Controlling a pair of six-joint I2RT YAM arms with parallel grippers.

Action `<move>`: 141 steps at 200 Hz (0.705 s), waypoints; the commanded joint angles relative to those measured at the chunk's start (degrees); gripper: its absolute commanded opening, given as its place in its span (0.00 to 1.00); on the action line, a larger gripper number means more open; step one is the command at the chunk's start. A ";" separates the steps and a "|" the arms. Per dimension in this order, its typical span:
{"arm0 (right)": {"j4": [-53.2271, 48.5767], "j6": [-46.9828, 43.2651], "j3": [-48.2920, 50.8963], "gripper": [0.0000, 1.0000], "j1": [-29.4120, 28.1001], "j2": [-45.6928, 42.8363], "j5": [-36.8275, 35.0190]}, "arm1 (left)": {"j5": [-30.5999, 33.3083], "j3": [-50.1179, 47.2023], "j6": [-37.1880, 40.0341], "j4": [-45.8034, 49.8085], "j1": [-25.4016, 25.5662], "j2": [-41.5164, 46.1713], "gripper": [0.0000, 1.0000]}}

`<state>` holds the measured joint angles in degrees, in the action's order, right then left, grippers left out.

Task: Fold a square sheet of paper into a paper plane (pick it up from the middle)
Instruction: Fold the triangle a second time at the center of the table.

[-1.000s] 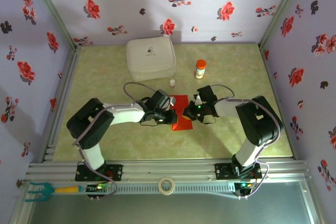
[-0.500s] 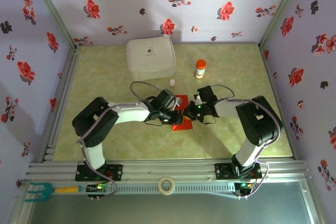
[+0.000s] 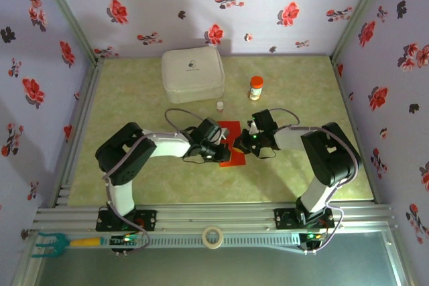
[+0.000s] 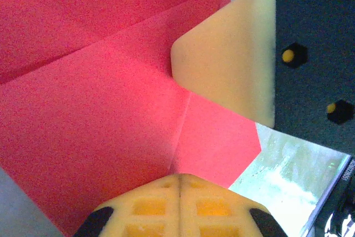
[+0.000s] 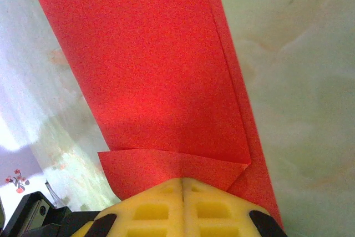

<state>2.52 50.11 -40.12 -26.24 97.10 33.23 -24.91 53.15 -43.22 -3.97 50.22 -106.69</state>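
Upper left of centre in the overhead view: white rounded case (image 3: 192, 75), well apart from the work.

Left of centre: left gripper (image 3: 218, 151), fingers closed pad to pad with nothing between them, tip down on the left side of the square sheet of paper (image 3: 232, 157). Shows the same up close at bottom centre of the left wrist view: yellow pads (image 4: 150, 209) meeting along one seam, resting on the red surface rather than pinching it.

Lies flat at dead centre of the overhead frame on the green tabletop (image 3: 134, 172), already creased narrower than a square (fold lines and a turned-in flap plain in both wrist views).

Just right of it: right gripper (image 3: 244, 144), likewise closed on nothing, tip pressing the right side. Appears at upper right of the left wrist view as a pale finger laid on the paper.

Further up and right: orange-capped bottle (image 3: 255, 88), clear of everything.

Looks feather-light, thin and limp, probably slick on the smooth top. Likely slides or lifts under a sideways push, crumples or tears under a hard squeeze, keeps a crease once pressed. Best taken near the middle, where stacked layers stiffen it; probably droops if pinched at a single-layer corner.
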 commanded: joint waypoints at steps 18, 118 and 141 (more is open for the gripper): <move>-3.47 0.10 2.31 0.00 0.83 1.60 -3.99 | 0.03 -3.19 -0.60 0.18 -0.29 0.87 0.01; -3.34 -0.01 2.55 0.00 1.28 1.60 -3.83 | -1.71 -11.02 -2.38 0.01 -0.20 6.26 0.02; -3.47 -0.01 2.43 0.00 1.31 1.60 -3.68 | -1.72 -13.16 -2.89 -0.16 -0.13 7.82 0.02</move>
<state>3.53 50.09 -39.53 -25.87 97.10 33.89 -25.78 43.29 -44.97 -8.80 50.17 -100.36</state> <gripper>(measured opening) 0.060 0.060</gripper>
